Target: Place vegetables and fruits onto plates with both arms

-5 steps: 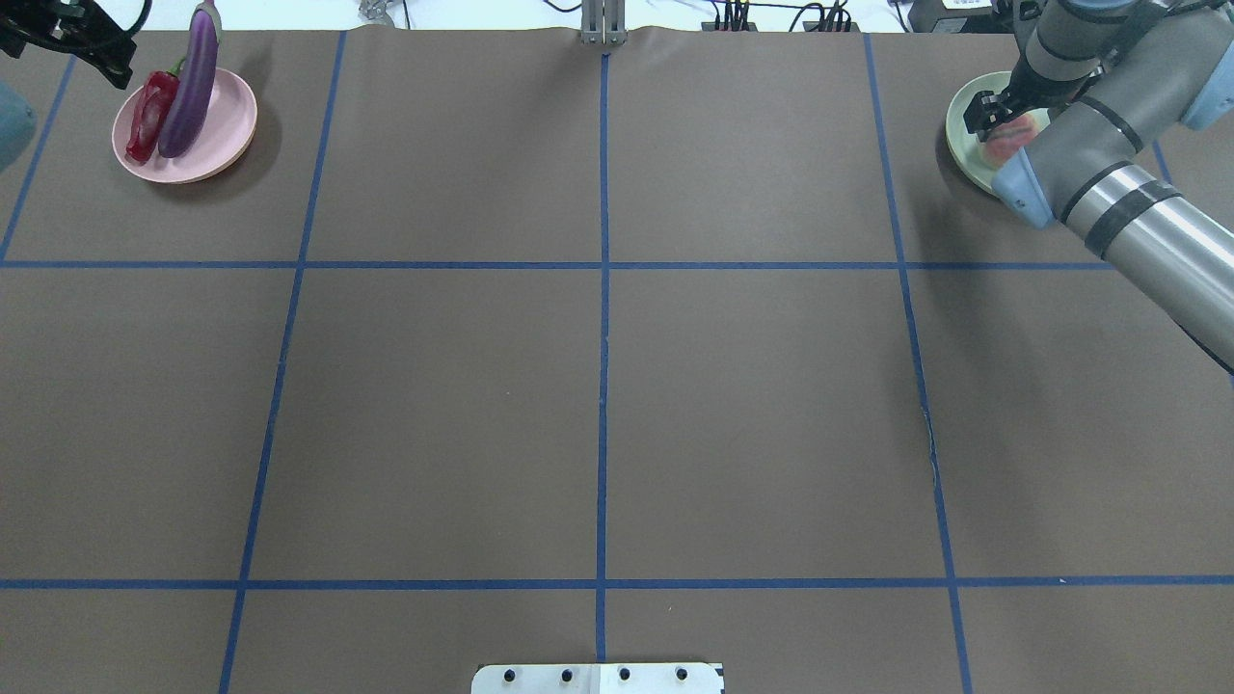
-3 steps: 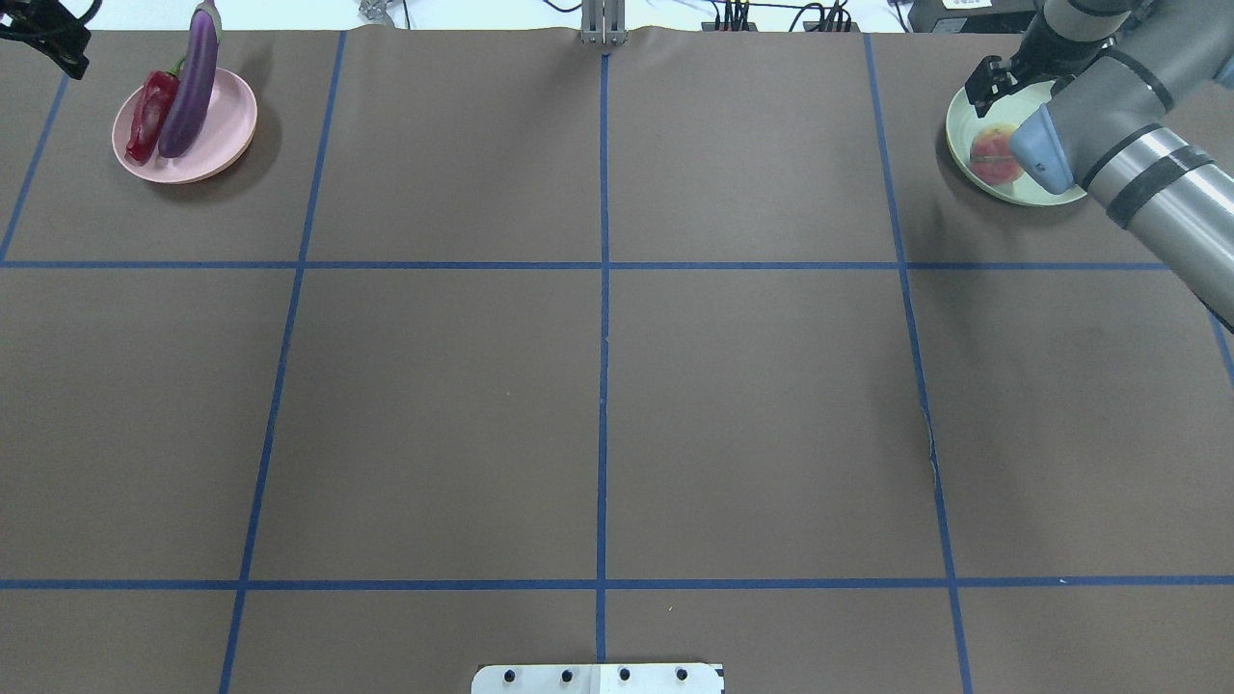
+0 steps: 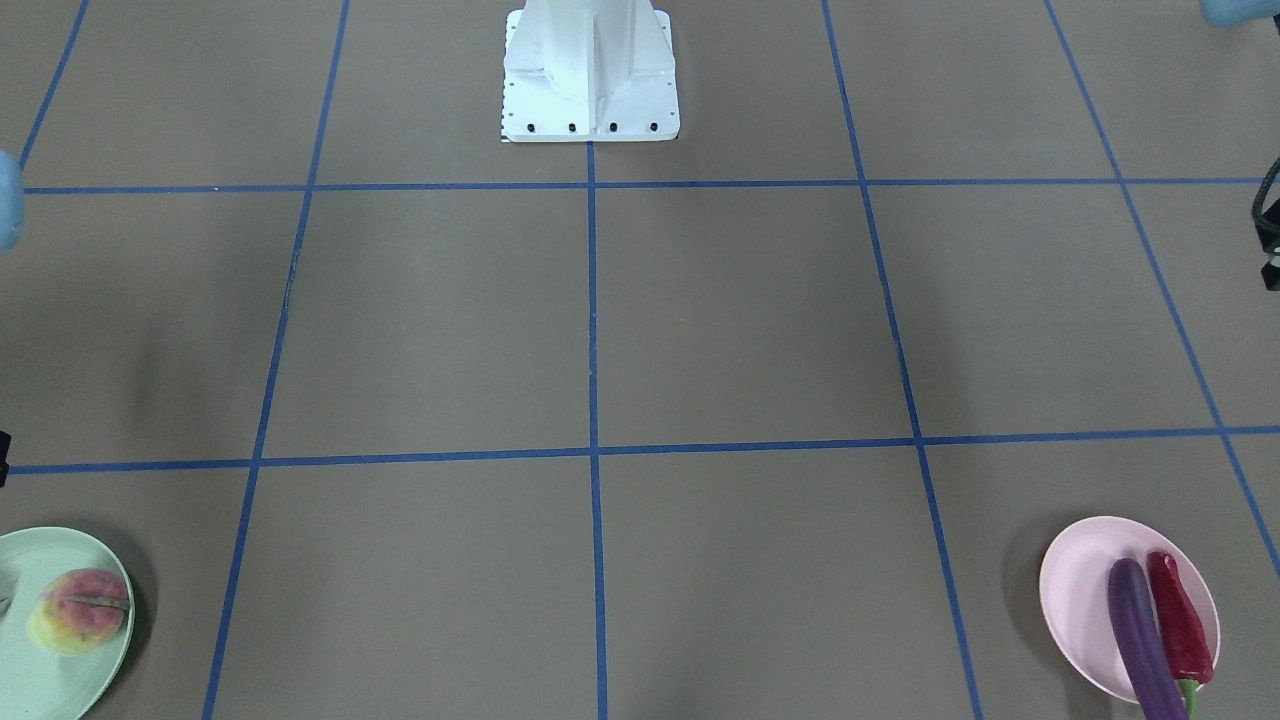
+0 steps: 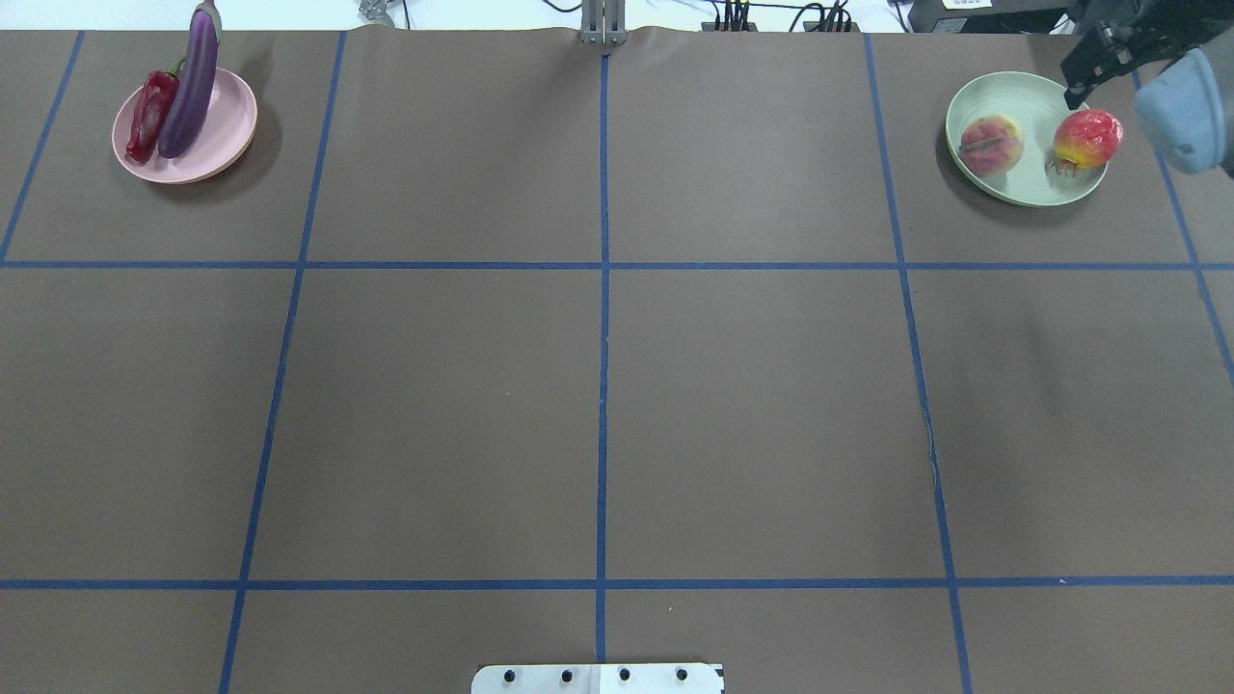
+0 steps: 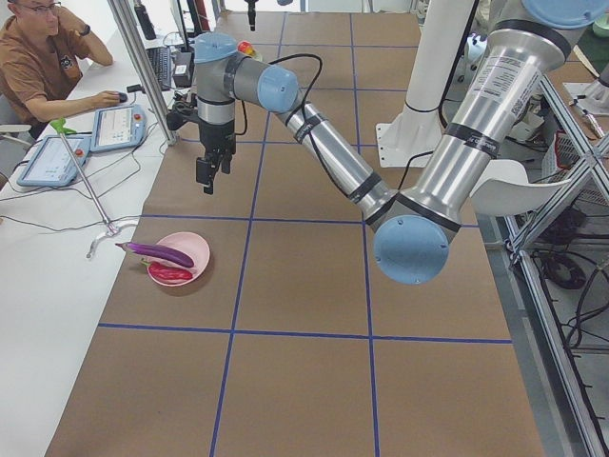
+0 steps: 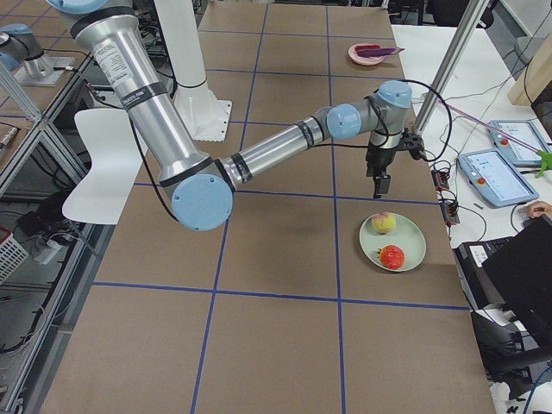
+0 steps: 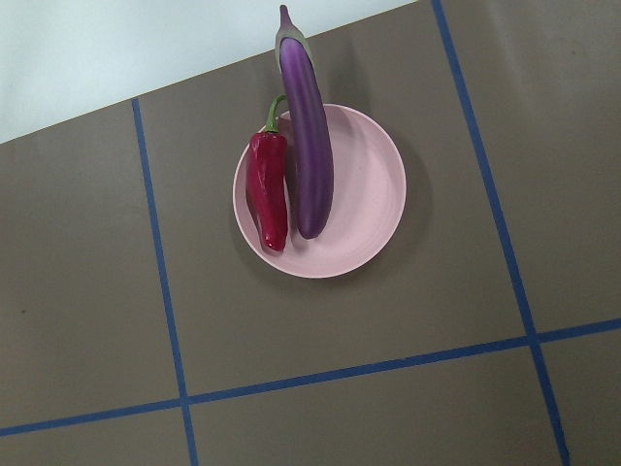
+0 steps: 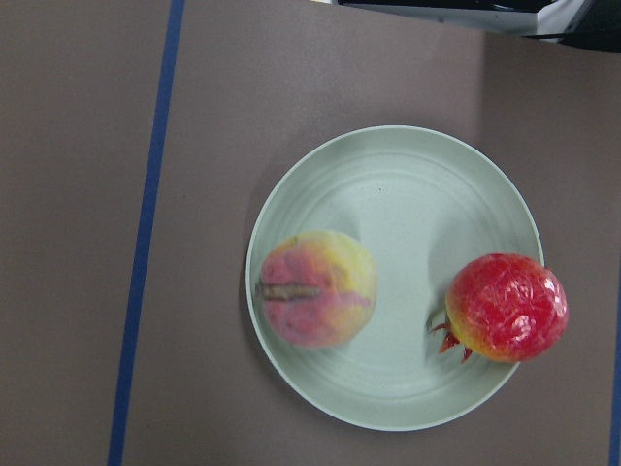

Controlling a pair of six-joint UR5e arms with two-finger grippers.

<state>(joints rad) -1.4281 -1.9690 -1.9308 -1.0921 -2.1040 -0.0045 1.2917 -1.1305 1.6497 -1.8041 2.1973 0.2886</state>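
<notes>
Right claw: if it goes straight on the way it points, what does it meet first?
The right claw points down at the table; likely the green plate, though depth is unclear.

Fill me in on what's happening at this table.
A two-armed robot is sorting produce onto plates, and the job looks finished. The eggplant and chili pepper lie side by side on the pink plate, with the eggplant's cap end sticking out past the rim. The peach and red fruit sit apart on the green plate. The left hand hangs in the air near the pink plate and the right hand near the green one. Neither touches anything.
</notes>
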